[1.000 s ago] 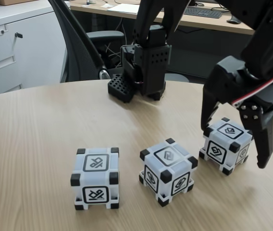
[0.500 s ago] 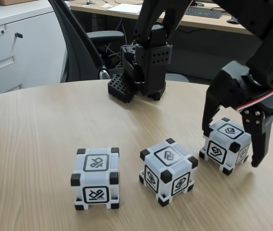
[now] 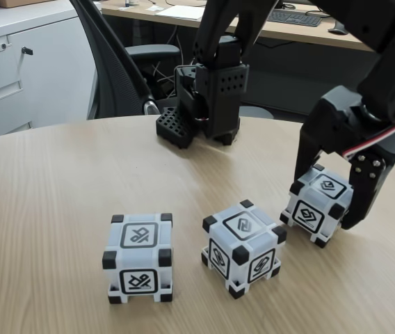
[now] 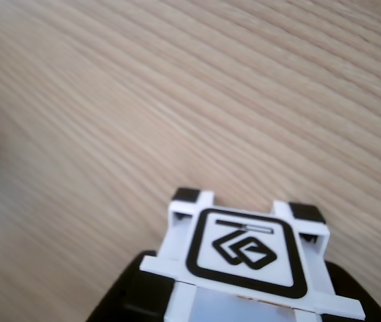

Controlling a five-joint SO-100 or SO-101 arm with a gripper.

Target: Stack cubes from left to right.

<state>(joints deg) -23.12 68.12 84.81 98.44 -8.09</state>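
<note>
Three white cubes with black corners stand in a row on the wooden table in the fixed view: the left cube, the middle cube turned corner-forward, and the right cube. My black gripper comes down from the upper right and is shut on the right cube, one finger on its far left side and one on its near right side. That cube sits slightly tilted. In the other view the held cube shows its top glyph, with the black fingers flanking it at the bottom edge.
The arm's black base stands at the back middle of the table. An office chair and a white cabinet are behind the table. A desk with a keyboard is further back.
The gripper's fingers have closed in from a wide stance onto the right cube. That cube has shifted slightly to the left and tipped a little.
</note>
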